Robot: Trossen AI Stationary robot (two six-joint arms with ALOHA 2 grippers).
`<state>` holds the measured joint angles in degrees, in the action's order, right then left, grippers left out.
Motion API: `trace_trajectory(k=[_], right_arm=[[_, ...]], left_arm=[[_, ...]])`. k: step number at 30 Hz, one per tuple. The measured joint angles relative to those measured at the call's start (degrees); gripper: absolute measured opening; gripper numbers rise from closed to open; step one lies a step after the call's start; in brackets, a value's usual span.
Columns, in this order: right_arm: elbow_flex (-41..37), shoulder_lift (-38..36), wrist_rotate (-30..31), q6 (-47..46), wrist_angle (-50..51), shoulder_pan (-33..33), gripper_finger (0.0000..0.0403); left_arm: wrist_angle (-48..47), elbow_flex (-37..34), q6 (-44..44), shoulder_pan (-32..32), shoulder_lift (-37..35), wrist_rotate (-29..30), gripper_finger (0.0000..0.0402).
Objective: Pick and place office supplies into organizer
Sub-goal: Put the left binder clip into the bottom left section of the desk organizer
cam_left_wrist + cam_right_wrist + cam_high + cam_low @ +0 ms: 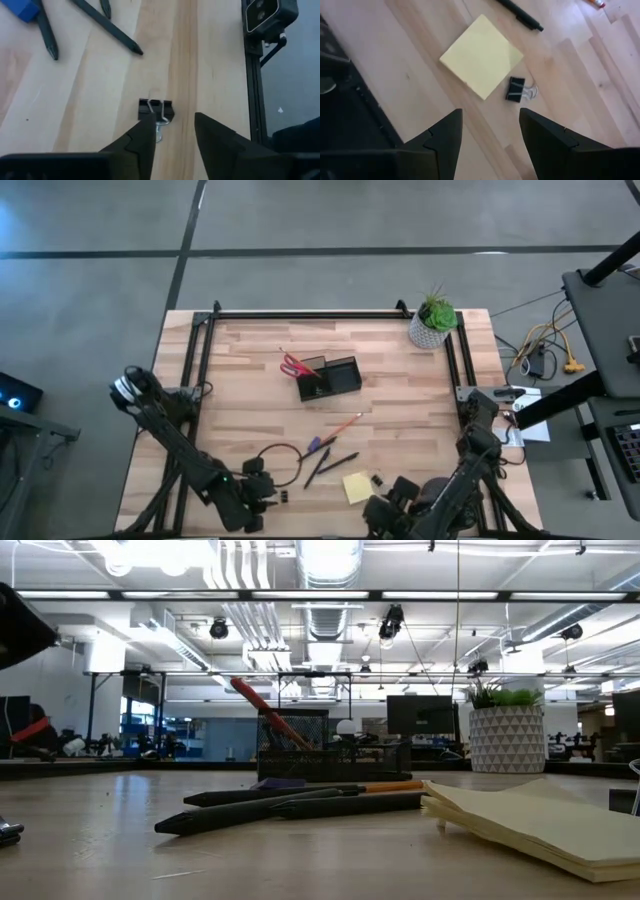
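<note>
The black organizer (328, 378) stands mid-table with the red-handled scissors (293, 365) sticking up out of it. Near the front lie an orange pencil (345, 423), a purple-tipped pen (318, 444), two dark pens (330, 465), a yellow sticky-note pad (481, 61) and a black binder clip (516, 89). My right gripper (490, 130) hangs open above the table just short of the pad and that clip. My left gripper (172, 132) is open low over the front left, with a second binder clip (155, 109) flat on the wood just ahead of one fingertip. My left gripper slants down toward the second binder clip from the table's near left. One fingertip (146, 131) overlaps the clip's wire handle (159, 134) in the wrist view; I cannot tell whether it touches it. The clip lies flat on the table, outside the gap.
A green plant in a white pot (432, 323) stands at the far right corner. A black frame rail (252, 85) runs along the table edge beside the left gripper. A black cable loop (283, 461) from the left arm hangs above the wood left of the pens.
</note>
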<state>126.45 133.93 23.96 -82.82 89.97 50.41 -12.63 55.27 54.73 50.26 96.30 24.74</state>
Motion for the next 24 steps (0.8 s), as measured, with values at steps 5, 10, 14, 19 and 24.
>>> trace_trajectory(k=[5,10,14,19,24], right_arm=[[-0.1,0.0,0.0,-0.6,0.0,0.4,0.0192],[-0.3,0.0,0.1,-0.8,0.0,0.4,0.0192],[-0.4,0.0,0.1,-0.8,0.0,0.4,0.0192],[-0.7,0.0,0.2,-0.8,0.0,0.4,0.0192],[-1.0,0.0,0.2,-0.8,0.0,0.3,0.0192]], left_arm=[[-0.4,-0.2,0.1,0.0,0.8,-0.5,0.0148],[-0.4,-0.5,-1.3,0.0,1.1,-0.1,0.015],[-0.3,-0.6,-2.8,0.0,1.1,0.0,0.015],[0.6,-0.9,-3.1,-0.3,1.7,0.1,0.015],[1.6,-0.8,-2.8,-0.5,3.6,0.0,0.015]])
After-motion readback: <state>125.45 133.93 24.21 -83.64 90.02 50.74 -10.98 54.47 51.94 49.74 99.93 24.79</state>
